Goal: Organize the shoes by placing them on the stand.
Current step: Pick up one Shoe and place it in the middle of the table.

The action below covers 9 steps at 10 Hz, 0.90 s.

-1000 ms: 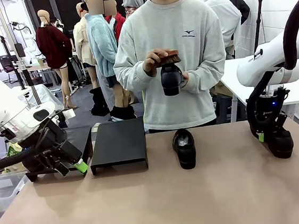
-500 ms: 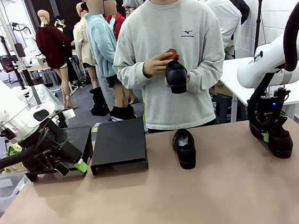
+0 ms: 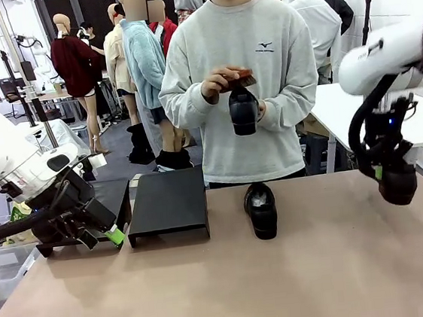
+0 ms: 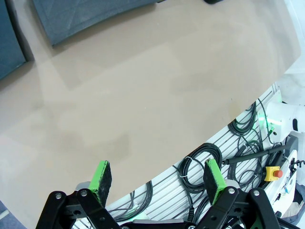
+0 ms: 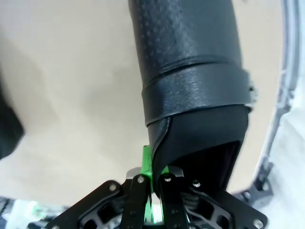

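In the front view, the right gripper (image 3: 391, 172) was seen clenched on a black shoe (image 3: 398, 186), which hung clear of the table (image 3: 321, 268) at the right side. A second shoe (image 3: 261, 210) was laid on the table near the middle, just right of the black stand (image 3: 167, 202). A third shoe (image 3: 243, 111) was held by the person (image 3: 239, 42) at chest height, with a brush (image 3: 236, 79) set against it. The left gripper (image 3: 104, 234) was held low at the left, near the stand, its jaws released.

In the left wrist view, the left gripper (image 4: 157, 177) was shown spread wide above the bare table (image 4: 143, 95), with nothing between its green pads (image 4: 101, 175). A corner of the stand (image 4: 86, 14) was seen at the top edge.

In the right wrist view, the right gripper (image 5: 153, 167) was shown pinched on the rim of the black shoe (image 5: 190, 71), over the table (image 5: 62, 95).
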Each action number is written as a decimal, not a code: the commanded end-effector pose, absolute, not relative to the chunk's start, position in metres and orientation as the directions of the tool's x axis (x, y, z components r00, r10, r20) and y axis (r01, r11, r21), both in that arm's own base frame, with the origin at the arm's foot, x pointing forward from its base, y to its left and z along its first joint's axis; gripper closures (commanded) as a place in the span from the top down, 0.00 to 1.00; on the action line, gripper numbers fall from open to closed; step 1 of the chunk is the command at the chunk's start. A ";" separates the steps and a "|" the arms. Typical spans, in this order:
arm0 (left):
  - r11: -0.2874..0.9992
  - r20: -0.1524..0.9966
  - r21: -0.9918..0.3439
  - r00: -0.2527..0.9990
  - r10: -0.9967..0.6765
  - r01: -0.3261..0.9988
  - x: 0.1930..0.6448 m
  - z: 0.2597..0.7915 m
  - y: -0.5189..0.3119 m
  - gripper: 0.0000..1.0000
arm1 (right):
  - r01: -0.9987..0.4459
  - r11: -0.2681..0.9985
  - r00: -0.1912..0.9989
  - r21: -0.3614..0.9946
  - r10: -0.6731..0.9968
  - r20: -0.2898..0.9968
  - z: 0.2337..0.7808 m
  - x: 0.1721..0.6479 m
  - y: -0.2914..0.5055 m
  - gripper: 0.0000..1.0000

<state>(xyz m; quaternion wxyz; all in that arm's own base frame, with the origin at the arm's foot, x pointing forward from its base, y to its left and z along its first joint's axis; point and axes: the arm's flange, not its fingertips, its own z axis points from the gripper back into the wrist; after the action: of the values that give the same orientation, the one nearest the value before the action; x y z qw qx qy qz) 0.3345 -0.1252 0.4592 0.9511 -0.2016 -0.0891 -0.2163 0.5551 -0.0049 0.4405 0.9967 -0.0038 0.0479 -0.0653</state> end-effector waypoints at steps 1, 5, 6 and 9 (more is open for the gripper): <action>0.825 0.250 -0.355 0.895 -0.368 0.439 0.333 0.459 -0.124 1.00 | 0.116 0.993 0.992 -0.032 -0.118 -0.046 0.475 0.504 0.021 0.00; 0.825 0.250 -0.355 0.895 -0.368 0.439 0.333 0.459 -0.124 1.00 | 0.040 0.999 0.978 -0.031 -0.045 -0.201 0.487 0.447 0.056 0.00; 0.825 0.250 -0.355 0.895 -0.368 0.439 0.333 0.459 -0.124 1.00 | 0.045 0.998 0.989 -0.032 -0.050 -0.142 0.494 0.462 0.051 0.00; 0.825 0.250 -0.355 0.895 -0.368 0.439 0.333 0.459 -0.124 1.00 | 0.045 0.998 0.989 -0.032 -0.050 -0.142 0.494 0.462 0.051 0.00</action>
<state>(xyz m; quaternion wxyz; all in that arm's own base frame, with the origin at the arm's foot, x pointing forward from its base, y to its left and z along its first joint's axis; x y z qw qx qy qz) 0.3344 -0.1250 0.4595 0.9511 -0.2017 -0.0893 -0.2162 0.4564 0.0510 0.4914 0.9964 -0.0162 0.0802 -0.0234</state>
